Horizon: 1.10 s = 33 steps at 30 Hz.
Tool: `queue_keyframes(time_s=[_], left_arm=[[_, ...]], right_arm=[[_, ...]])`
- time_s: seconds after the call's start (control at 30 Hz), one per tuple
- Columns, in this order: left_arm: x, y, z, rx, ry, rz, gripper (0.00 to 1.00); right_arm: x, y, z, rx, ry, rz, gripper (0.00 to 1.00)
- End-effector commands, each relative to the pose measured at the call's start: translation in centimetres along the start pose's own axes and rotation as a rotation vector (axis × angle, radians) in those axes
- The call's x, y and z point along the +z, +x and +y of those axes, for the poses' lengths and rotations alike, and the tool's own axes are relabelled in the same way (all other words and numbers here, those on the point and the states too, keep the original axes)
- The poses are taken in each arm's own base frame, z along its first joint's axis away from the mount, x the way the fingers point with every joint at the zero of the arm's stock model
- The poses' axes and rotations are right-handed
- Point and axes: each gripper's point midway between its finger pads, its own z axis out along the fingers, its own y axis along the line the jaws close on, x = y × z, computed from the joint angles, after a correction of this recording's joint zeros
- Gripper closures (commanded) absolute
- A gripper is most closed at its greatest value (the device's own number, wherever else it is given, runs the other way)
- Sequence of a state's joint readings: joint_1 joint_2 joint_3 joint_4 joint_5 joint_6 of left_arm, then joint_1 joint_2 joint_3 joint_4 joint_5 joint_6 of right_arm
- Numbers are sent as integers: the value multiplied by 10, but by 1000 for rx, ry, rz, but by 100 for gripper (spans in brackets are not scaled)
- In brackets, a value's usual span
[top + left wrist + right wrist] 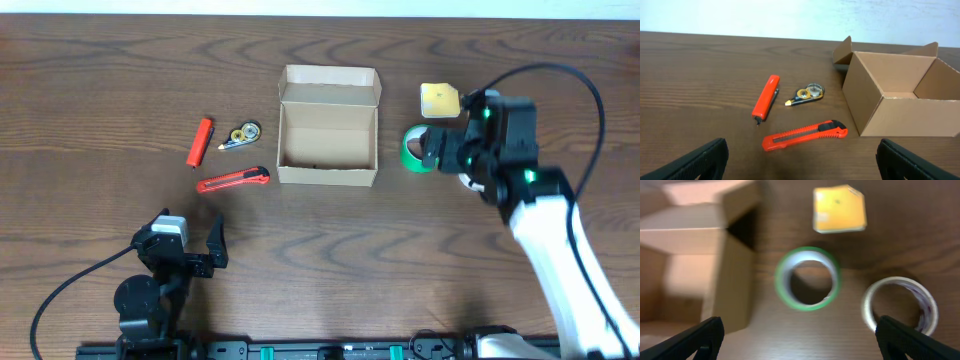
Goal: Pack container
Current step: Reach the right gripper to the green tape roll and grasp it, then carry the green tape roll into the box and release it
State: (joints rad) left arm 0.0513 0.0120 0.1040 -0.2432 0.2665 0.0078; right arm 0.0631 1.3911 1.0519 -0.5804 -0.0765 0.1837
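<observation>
The box [328, 140] sits open mid-table. The right gripper [800, 339], jaws wide, hangs over the green tape [809, 254] just right of the box. An off-centre descent could shove it against the white tape [929, 307]. The left gripper [800, 160] waits near, jaws apart.

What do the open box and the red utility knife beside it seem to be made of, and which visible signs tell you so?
The box looks like plain tan cardboard, matte: folded flaps, pale cut edges. The utility knife seems to be plastic, slightly glossy red-orange with a dark slider; no blade shows, so any metal is unconfirmed.
</observation>
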Motion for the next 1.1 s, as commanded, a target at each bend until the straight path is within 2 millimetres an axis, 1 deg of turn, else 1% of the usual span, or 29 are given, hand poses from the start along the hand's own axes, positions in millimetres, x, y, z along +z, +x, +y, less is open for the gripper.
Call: queue_keyframes(time_s=[0.0, 0.1, 0.23, 0.33, 0.4, 0.47, 0.5, 0.53, 0.57, 0.7, 0.77, 0.8, 0.83, 0.93, 1.0, 1.07], left_arm=[[3, 12, 0, 9, 6, 24, 5], [3, 12, 0, 9, 6, 24, 5], [3, 12, 0, 9, 6, 24, 5], [3, 12, 0, 9, 6, 24, 5], [3, 12, 0, 9, 6, 24, 5], [3, 12, 0, 9, 6, 24, 4], [3, 12, 0, 9, 6, 24, 5], [3, 12, 0, 9, 6, 24, 5], [3, 12, 0, 9, 6, 24, 5], [3, 12, 0, 9, 6, 24, 4], [3, 12, 0, 9, 6, 24, 5], [3, 12, 0, 9, 6, 24, 5], [3, 12, 0, 9, 6, 24, 5], [3, 12, 0, 9, 6, 24, 5], [3, 12, 0, 9, 6, 24, 5], [3, 12, 0, 9, 6, 24, 5]], right_arm=[[23, -5, -20, -7, 35, 55, 1], [51, 4, -33, 18, 55, 121, 1], [82, 20, -40, 13, 61, 185, 3], [100, 34, -44, 16, 66, 236, 5], [108, 38, -45, 17, 67, 250, 8], [116, 42, -47, 18, 69, 260, 15], [119, 44, -47, 19, 69, 264, 21], [122, 45, -47, 19, 69, 266, 28], [123, 46, -48, 19, 70, 268, 38], [124, 43, -47, 18, 68, 257, 74], [124, 40, -45, 20, 58, 253, 89], [122, 38, -40, 20, 40, 254, 95], [118, 34, -34, 20, 15, 257, 99], [100, 13, -11, 13, -59, 252, 99], [81, -10, 5, -3, -91, 223, 99], [53, -40, 25, -34, -114, 163, 99]])
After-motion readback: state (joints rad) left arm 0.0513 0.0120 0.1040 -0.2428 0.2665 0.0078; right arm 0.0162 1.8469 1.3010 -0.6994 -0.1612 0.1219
